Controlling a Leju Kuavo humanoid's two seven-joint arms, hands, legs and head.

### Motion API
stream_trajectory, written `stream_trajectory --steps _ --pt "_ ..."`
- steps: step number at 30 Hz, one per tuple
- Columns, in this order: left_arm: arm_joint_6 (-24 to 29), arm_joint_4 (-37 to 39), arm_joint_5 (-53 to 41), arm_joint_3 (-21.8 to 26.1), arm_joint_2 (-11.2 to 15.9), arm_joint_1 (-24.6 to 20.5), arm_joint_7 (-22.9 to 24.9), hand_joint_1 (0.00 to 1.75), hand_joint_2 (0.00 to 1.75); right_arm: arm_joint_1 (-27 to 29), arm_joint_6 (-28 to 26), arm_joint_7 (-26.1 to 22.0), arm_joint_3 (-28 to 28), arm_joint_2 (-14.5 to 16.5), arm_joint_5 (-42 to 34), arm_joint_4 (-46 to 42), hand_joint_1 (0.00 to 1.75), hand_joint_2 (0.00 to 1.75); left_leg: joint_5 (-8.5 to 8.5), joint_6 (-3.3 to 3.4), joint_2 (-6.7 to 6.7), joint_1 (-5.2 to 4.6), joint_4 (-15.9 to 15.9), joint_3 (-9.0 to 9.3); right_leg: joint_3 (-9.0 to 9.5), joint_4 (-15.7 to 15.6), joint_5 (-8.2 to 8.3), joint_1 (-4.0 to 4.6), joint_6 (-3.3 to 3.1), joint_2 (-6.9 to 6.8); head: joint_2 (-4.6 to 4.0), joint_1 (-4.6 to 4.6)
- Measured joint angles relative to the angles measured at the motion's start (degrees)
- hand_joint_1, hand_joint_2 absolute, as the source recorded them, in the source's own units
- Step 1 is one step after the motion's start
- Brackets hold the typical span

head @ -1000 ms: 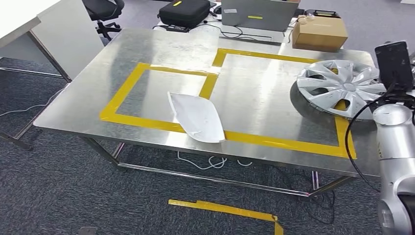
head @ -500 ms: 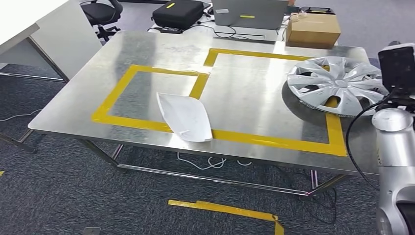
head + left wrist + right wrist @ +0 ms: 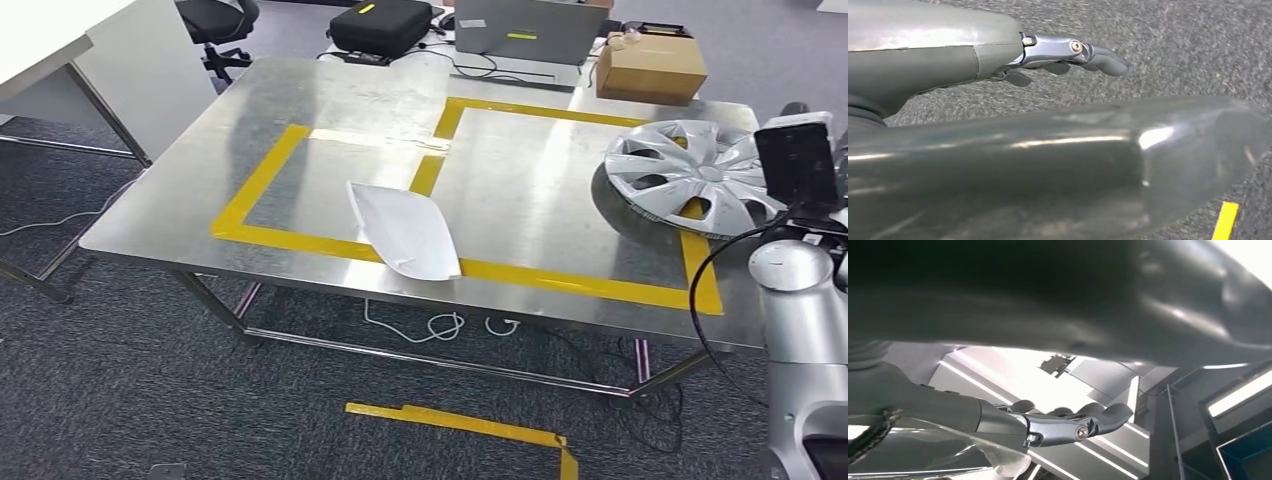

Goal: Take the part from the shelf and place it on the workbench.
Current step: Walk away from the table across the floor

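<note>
Camera's drifted a bit, so the steel workbench [image 3: 300, 110] sits shifted in frame. Silver multi-spoke hubcap [image 3: 690, 175] rests at right, beside the right hand [image 3: 1068, 422], fingers loosely curled; left hand [image 3: 1068, 55] fingers straight, empty.

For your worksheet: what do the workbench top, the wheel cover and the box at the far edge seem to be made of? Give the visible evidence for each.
Workbench: likely stainless steel; dull grey sheen, blurred reflections.
Wheel cover: probably silver-painted plastic; moulded spokes, even satin grey.
Box: cardboard; matte brown, folded edges.
</note>
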Motion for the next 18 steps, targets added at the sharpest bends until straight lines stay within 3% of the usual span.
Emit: stream_trajectory --steps 1,2,3,6,8,11,13,15,16,17,18 --pt "0.01 0.0 0.01 0.1 0.02 0.0 0.01 0.0 0.0 0.21 0.01 0.02 0.02 0.02 0.08 0.0 0.0 0.0 0.29 0.02 0.01 -0.06 0.04 -0.42 -0.72 2.79 -1.15 -0.02 0.1 0.0 0.0 -0.01" --pt "0.01 0.0 0.01 0.18 0.02 0.01 0.02 0.0 0.0 0.39 0.03 0.04 0.03 0.05 0.13 0.0 0.0 0.0 0.58 -0.01 0.01 -0.1 0.09 -0.83 -0.51 3.63 -1.24 -0.03 0.15 0.0 0.0 -0.01" --pt "0.01 0.0 0.01 0.22 0.01 0.01 0.02 0.0 0.0 0.5 0.03 0.05 0.03 0.09 0.16 0.0 0.0 0.0 0.86 -0.08 0.0 -0.11 0.15 -1.21 0.82 2.2 -0.33 -0.03 0.14 0.0 0.01 0.0" --pt "0.05 0.0 0.0 0.25 0.01 -0.02 0.04 0.0 0.0 0.45 0.03 0.05 0.04 0.22 0.26 -0.1 0.0 0.0 1.61 -0.67 -0.04 -0.2 0.4 -2.05 8.45 -9.34 3.28 0.05 -0.16 0.0 0.01 -0.03" --pt "0.1 0.0 -0.07 0.26 0.03 -0.04 0.1 0.0 0.0 0.44 0.04 0.05 0.06 0.31 0.33 -0.26 0.0 0.0 2.26 -1.34 -0.07 -0.33 0.49 -2.4 10.66 -12.97 3.76 0.25 -0.41 0.08 0.01 -0.02" --pt "0.21 0.0 -0.48 0.27 0.21 0.02 0.53 0.0 0.0 0.36 0.2 0.06 0.13 0.63 0.63 -0.32 0.0 0.0 2.6 -2.32 -0.12 -0.3 0.68 -2.89 9.92 -13.17 4.82 0.17 -1.52 -0.01 0.01 0.04" --pt "0.2 0.0 -0.65 0.27 0.39 0.04 0.91 0.0 0.0 0.13 0.35 0.07 0.22 1.24 1.06 -0.32 0.0 0.0 -0.77 -2.99 -0.13 -0.17 3.99 -4.19 9.07 -13.4 5.85 -0.08 -2.51 -0.2 0.01 -0.19" --pt "0.1 0.0 -0.72 0.27 0.49 0.04 1.08 0.0 0.0 0.01 0.43 0.16 0.41 1.88 1.53 -0.32 0.0 0.0 -6.1 -3.54 -0.1 0.0 11.52 -6.33 8.03 -13.34 6.76 0.04 -2.92 -0.26 0.01 -0.38" --pt "0.02 0.0 -0.75 0.27 0.55 0.04 1.13 0.0 0.0 0.02 0.51 0.31 0.54 2.15 1.73 -0.31 0.0 0.0 -7.72 -3.68 -0.09 0.06 14.91 -7.0 7.41 -13.3 7.21 0.12 -2.96 -0.28 0.01 -0.37" --pt "-0.08 0.0 -0.81 0.27 0.63 0.03 1.17 0.0 0.0 0.01 0.61 0.48 0.69 2.4 1.91 -0.31 0.0 0.0 -8.15 -3.7 -0.09 0.07 16.75 -6.92 6.79 -13.25 7.67 0.22 -2.97 -0.28 0.0 -0.37" --pt "-0.16 0.0 -0.87 0.27 0.69 0.02 1.21 0.0 0.0 0.0 0.73 0.64 0.82 2.58 2.04 -0.31 0.0 0.0 -7.45 -3.59 -0.09 0.06 16.46 -5.88 6.18 -13.2 8.1 0.3 -2.95 -0.27 0.01 -0.38"
